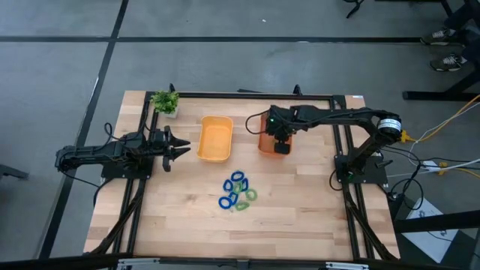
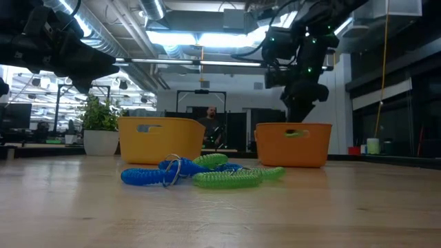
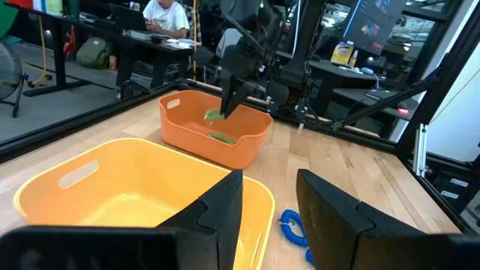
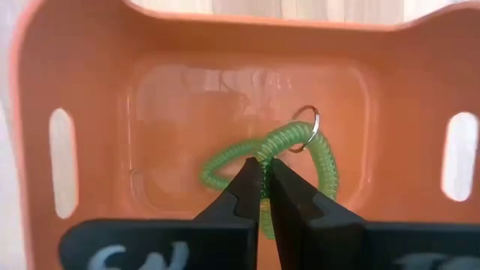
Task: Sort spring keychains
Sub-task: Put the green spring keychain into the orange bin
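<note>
A pile of blue and green spring keychains (image 1: 238, 191) lies on the wooden table in front of the two bins; it also shows in the low view (image 2: 200, 173). My right gripper (image 4: 264, 187) points down into the orange bin (image 1: 266, 142) and is shut on a green keychain (image 4: 300, 150). My left gripper (image 3: 270, 202) is open and empty at the left end of the yellow bin (image 1: 215, 139), pointing toward the table's right. My right gripper pinches the green keychain's coil (image 4: 262, 159) between its two fingertips, at a point near the metal ring (image 4: 305, 129). The fingers come from above, pointing down into the orange bin. The loops spread out to both sides below the fingers, inside the bin.
A small potted plant (image 1: 165, 101) stands at the table's far left corner. The yellow bin (image 3: 112, 195) holds nothing that shows. A person sits at a desk (image 3: 166, 16) in the room beyond the table.
</note>
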